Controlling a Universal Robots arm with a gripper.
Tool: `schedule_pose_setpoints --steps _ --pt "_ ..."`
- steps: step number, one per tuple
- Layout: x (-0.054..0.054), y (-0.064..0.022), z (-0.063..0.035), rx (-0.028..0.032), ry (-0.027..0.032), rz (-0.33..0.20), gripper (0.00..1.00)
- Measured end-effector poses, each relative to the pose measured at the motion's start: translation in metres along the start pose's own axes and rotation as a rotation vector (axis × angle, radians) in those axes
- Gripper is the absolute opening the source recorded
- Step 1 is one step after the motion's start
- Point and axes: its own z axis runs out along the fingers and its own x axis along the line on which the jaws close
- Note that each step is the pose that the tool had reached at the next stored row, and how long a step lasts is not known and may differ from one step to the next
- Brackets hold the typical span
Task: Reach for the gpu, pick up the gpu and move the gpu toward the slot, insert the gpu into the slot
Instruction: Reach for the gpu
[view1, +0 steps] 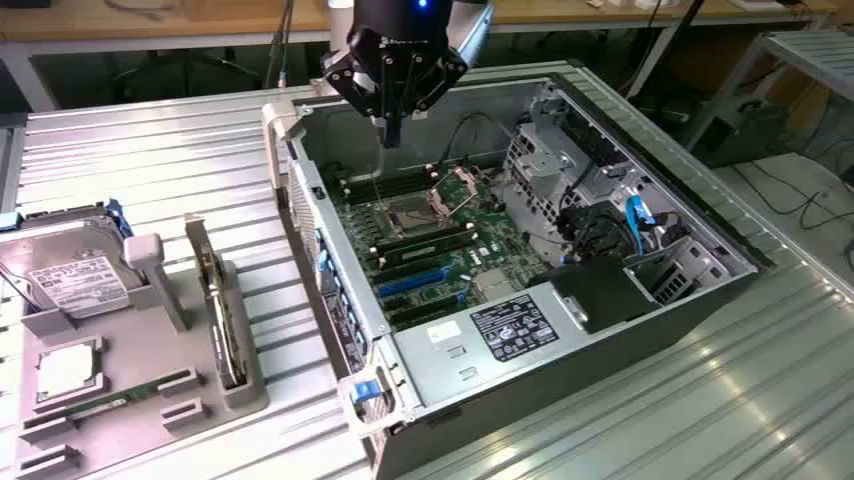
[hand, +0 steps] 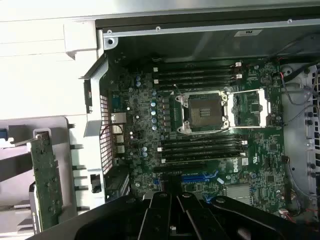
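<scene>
The gpu (view1: 214, 300) is a thin dark card standing on edge in a grey holder on the table, at the exterior view's left. In the wrist view the gpu (hand: 46, 182) shows its green component face beside the case wall. My gripper (view1: 388, 135) hangs over the open computer case, above the motherboard's upper end and well away from the card. Its fingers (hand: 161, 212) are drawn together, shut with nothing between them. The blue slot (view1: 411, 281) lies on the motherboard's lower half. In the wrist view the slot (hand: 200, 177) sits just ahead of my gripper (hand: 170, 194).
A silver hard drive (view1: 70, 282) and a small green memory stick (view1: 114, 402) rest in the grey holder (view1: 160, 340). The case's metal walls (view1: 300, 190) surround the motherboard. The CPU socket (hand: 202, 111), black memory strips (hand: 200, 145) and drive cage (view1: 574, 170) lie inside.
</scene>
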Motion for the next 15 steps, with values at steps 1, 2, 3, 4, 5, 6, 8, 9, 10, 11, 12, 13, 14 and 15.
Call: schedule_pose_setpoints --steps 1,2,3,4,5,6,8,9,10,11,12,13,14,15 --pt "0.0 0.0 0.0 0.0 0.0 0.0 0.11" --pt "0.0 0.0 0.0 0.0 0.0 0.0 0.11" --pt "0.003 -0.0002 -0.0001 0.0001 0.0 0.0 0.11" --pt "0.004 -0.0003 -0.0001 0.0001 0.0 0.0 0.11" --pt "0.006 -0.0004 -0.0002 0.0 0.0 0.0 0.11" --pt "0.008 -0.0006 -0.0002 0.0001 0.0 0.0 0.11" --pt "0.011 -0.0008 -0.0003 0.0 0.0 0.0 0.11" --pt "0.013 -0.0009 -0.0003 0.0 -0.0001 0.0 0.11" --pt "0.014 -0.0011 -0.0004 0.0 0.0 0.0 0.11" --pt "0.016 -0.0012 -0.0004 0.0 0.0 0.0 0.11" --pt "0.017 -0.0013 -0.0005 0.0001 0.0 0.0 0.11" --pt "0.019 -0.0014 -0.0006 0.0001 0.0 0.0 0.11" --pt "0.021 -0.0016 -0.0006 0.0001 0.0001 0.0 0.11" --pt "0.023 -0.0017 -0.0007 0.0001 0.0 0.0 0.11"
